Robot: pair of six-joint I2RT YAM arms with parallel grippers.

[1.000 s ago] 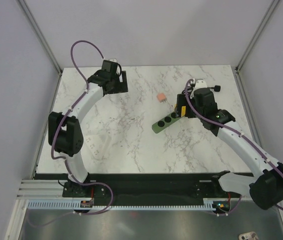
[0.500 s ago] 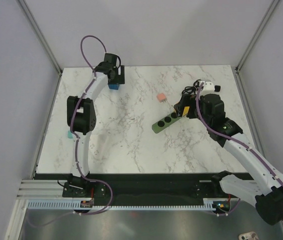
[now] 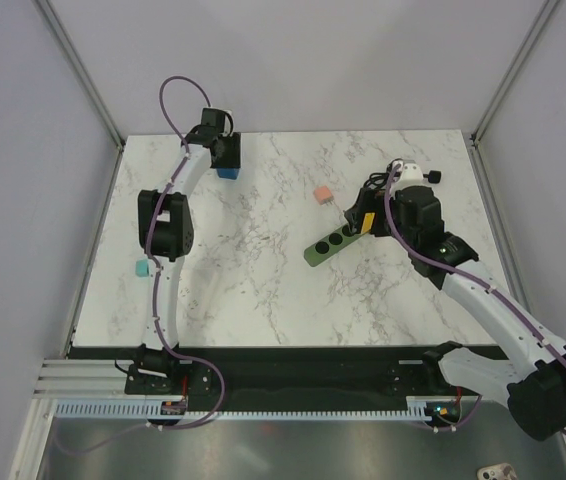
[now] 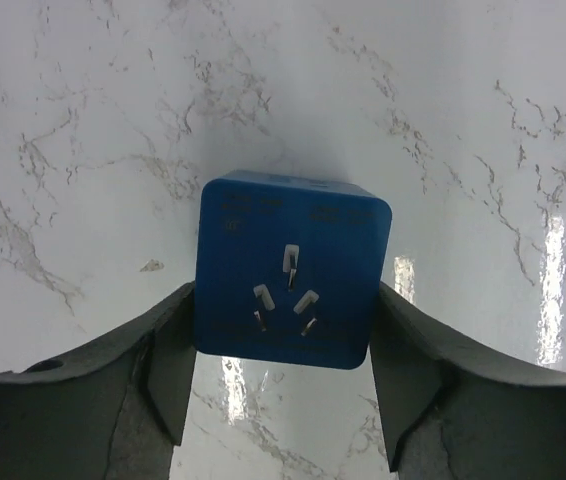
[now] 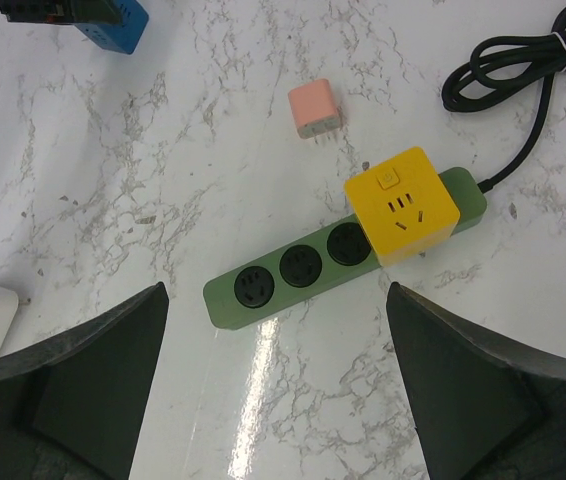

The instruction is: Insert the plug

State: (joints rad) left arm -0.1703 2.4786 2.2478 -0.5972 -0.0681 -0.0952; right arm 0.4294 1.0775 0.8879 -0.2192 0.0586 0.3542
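Grasp step: left fingers (image 4: pixel 163 370) flank the blue plug (image 4: pixel 288 270) at the top view's upper left; pinching or not, I cannot tell. Right fingers (image 5: pixel 93 380) hang spread over the green power strip (image 5: pixel 303 268); next, likely a firm pinch.

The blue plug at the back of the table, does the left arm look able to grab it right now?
Probably yes. The left gripper straddles the blue plug, one finger at each side, with nothing between; whether they touch it is unclear.
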